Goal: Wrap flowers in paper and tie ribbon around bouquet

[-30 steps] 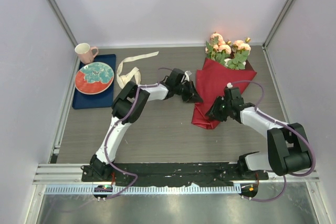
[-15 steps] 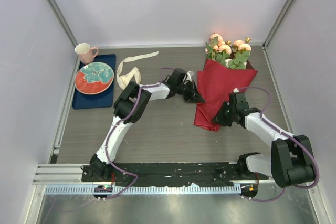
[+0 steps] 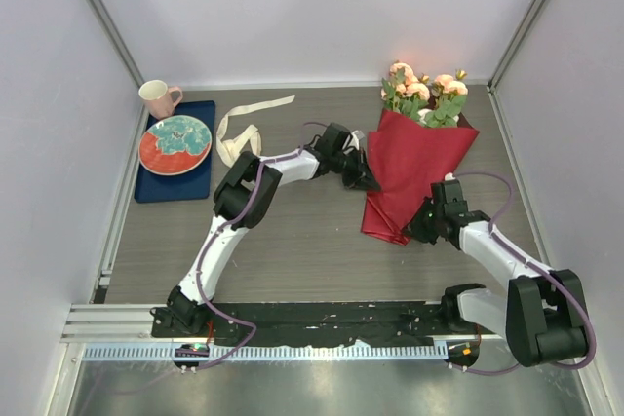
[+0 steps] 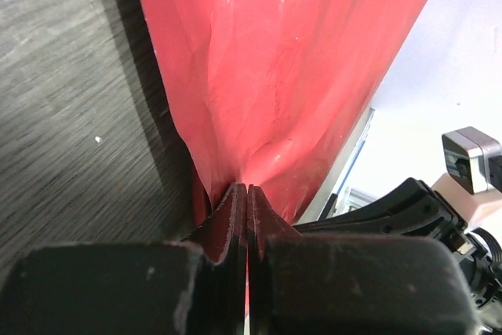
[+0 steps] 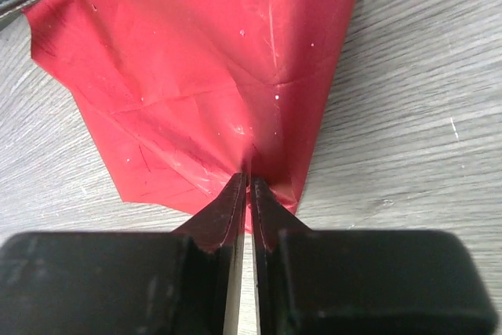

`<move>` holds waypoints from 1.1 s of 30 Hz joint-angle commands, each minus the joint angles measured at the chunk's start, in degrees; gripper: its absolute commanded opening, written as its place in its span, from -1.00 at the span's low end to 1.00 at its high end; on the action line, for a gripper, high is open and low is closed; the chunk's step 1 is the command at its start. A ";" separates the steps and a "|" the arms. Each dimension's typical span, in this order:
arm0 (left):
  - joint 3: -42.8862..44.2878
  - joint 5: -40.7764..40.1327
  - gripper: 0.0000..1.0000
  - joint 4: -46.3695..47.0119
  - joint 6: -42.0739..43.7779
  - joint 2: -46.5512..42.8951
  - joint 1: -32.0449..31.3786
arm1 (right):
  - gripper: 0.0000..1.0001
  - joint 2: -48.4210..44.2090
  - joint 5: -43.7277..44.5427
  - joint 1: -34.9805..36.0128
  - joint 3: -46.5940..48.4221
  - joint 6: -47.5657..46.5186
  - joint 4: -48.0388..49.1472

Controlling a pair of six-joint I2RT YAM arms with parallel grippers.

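Observation:
The bouquet lies at the back right: pink-peach flowers (image 3: 424,93) stick out of a cone of deep-red paper (image 3: 409,168) whose tip points toward the near edge. My left gripper (image 3: 369,180) is shut on the paper's left edge (image 4: 259,100), which bunches up between its fingertips. My right gripper (image 3: 417,231) is shut on the paper's lower right edge (image 5: 212,84) near the cone's tip. The cream ribbon (image 3: 239,129) lies loose on the table to the left, apart from both grippers. The stems are hidden inside the paper.
A dark blue tray (image 3: 161,187) at the back left holds a red and teal plate (image 3: 175,144), with a pink mug (image 3: 158,97) behind it. Side walls stand close on the left and right of the wooden table (image 3: 292,250).
My right gripper slid down and right along the paper toward the cone's tip and closed on its edge. The left gripper closed fully on the left edge.

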 commanded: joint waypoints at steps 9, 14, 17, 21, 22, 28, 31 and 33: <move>7.83 -3.64 -1.00 -8.38 5.55 4.47 0.00 | -0.55 7.33 -3.40 -11.64 13.67 -5.67 1.57; 8.46 -5.22 -1.00 -10.41 6.25 4.56 -0.08 | -0.55 15.62 -7.28 -16.13 16.93 -5.94 7.55; 8.19 -5.75 -1.00 -12.08 7.39 4.30 0.00 | -0.60 18.26 -11.57 -16.67 16.59 -5.85 10.87; 7.93 -6.28 -0.57 -15.06 11.08 0.70 -0.43 | -0.65 18.53 -15.19 -16.40 11.50 -5.76 14.67; 8.10 -6.45 -0.45 -15.68 11.61 -1.48 -0.61 | -0.66 18.27 -14.84 -16.40 10.70 -6.11 15.46; 7.76 -7.95 -0.06 -16.66 13.20 -11.25 -2.71 | -0.66 18.26 -13.87 -16.40 9.20 -6.65 15.99; 1.71 -5.33 -0.43 -9.03 8.64 -14.51 -3.95 | -0.67 17.56 -13.96 -16.40 9.38 -5.94 15.91; -3.92 -3.48 -0.65 -1.50 4.18 -14.87 -5.35 | -0.66 17.30 -13.61 -16.40 9.81 -6.03 15.47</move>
